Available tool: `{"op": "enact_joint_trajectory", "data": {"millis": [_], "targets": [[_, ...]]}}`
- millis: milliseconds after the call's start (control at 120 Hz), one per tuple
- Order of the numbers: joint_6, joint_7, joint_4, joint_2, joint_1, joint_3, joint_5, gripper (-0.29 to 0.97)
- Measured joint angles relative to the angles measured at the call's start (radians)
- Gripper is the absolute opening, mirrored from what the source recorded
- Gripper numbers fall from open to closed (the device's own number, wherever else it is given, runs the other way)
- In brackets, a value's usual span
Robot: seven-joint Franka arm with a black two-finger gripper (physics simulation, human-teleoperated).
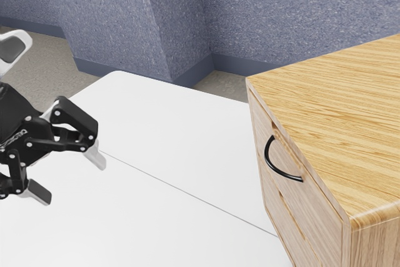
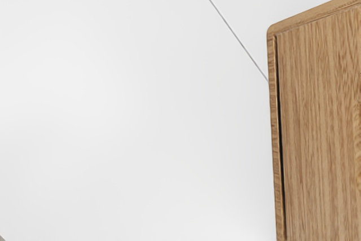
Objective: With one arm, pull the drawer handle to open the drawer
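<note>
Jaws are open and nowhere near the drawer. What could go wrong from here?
1. The handle is a thin black loop sitting close against the drawer front. The open jaws, across the white table from it, could close beside it or slip off.
2. If they come in at a slant, the jaws might strike the cabinet face instead of straddling the loop.

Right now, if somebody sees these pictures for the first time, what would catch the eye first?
The light wooden cabinet at the exterior view's right stands out first, with a thin black curved handle on its upper drawer front. Next comes the black gripper at the exterior view's left, over the white table, its jaws open and well apart from the handle.
</note>
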Motion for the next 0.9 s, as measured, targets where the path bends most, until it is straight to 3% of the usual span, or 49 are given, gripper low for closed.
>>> {"op": "enact_joint_trajectory", "data": {"millis": [300,500,642,900], "targets": [[0.023,-0.084,0.001,-0.008,0.018,-0.077,-0.043,0.68],[0.066,-0.109,0.015,0.033,0.108,-0.084,-0.035,0.68],[0.111,-0.116,0.027,0.068,0.156,-0.141,-0.039,0.68],[0.144,-0.119,0.031,0.064,0.113,-0.176,-0.075,0.68]]}}
